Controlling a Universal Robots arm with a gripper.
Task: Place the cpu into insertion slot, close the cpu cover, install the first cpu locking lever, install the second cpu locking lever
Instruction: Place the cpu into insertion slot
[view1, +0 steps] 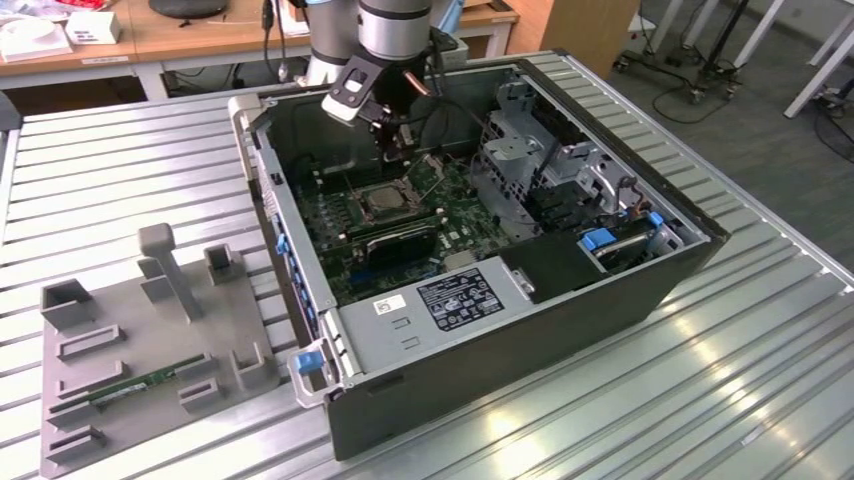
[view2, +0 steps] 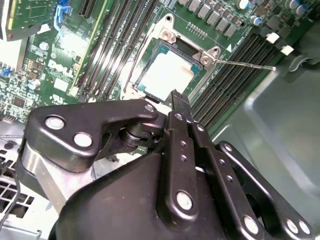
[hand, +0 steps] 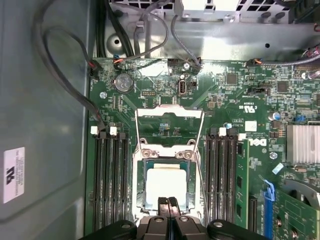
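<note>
Claw (hand: 167, 201), matte black and pinched shut, hangs above flat silvery square cpu (hand: 164, 182).

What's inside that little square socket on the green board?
The cpu lies inside the insertion slot, its pale metal top showing. Whatever is beneath it is covered, and the gripper hides one edge of the slot in the first wrist view.

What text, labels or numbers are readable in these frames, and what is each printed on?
Dark label on the power supply, exterior view: print too small to read.
Small white sticker next to it: unreadable.
White sticker on the case wall, first wrist view: characters not legible.
White markings on the motherboard: too small to quote.
No text can be quoted with confidence.
</note>
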